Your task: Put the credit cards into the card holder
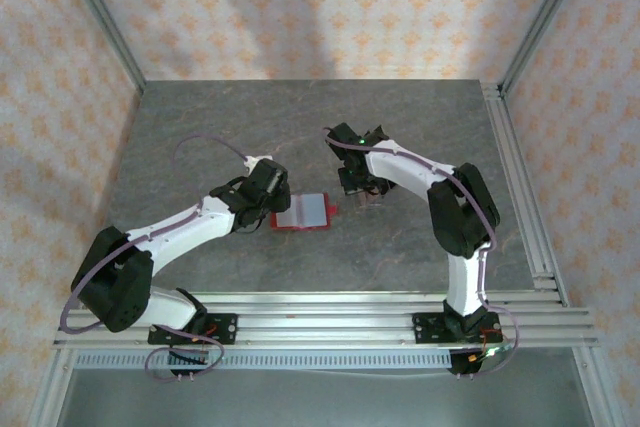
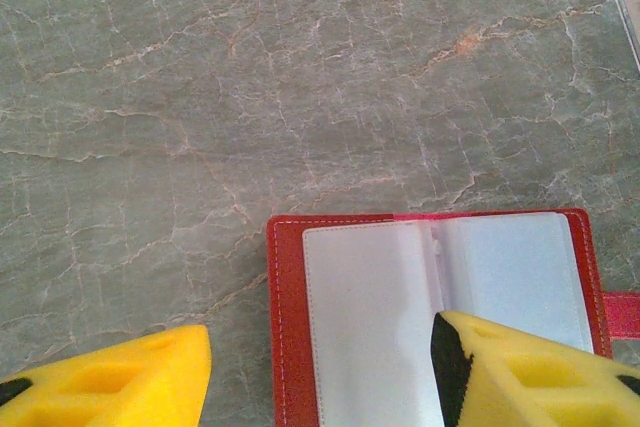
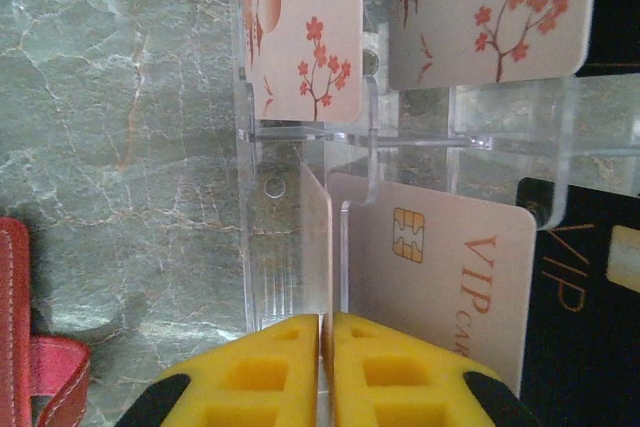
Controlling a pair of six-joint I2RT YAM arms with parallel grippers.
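In the top view, a small red bi-fold card holder [image 1: 302,212] with pale inner pockets is seen lying open on the grey marbled worktop [image 1: 200,127], near its middle. The left arm [image 1: 190,227] is stretched to the card holder's left edge. The right arm [image 1: 420,172] is bent down just right of it.

In the left wrist view, the yellow foam left fingers [image 2: 110,387] are seen apart. One is placed over the bare worktop beside the card holder's red border, and the other is laid over its pale clear pocket page.

In the right wrist view, the yellow right fingers [image 3: 270,377] are clamped on a thin pale credit card [image 3: 316,247], seen almost edge-on and upright among the slots of a clear acrylic stand [image 3: 300,137]. Further cards are held in that stand: pale blossom-printed cards [image 3: 305,27], a pale chip card lettered VIP [image 3: 440,277] and a black VIP card [image 3: 580,297]. The card holder's red edge and strap are seen on the left.
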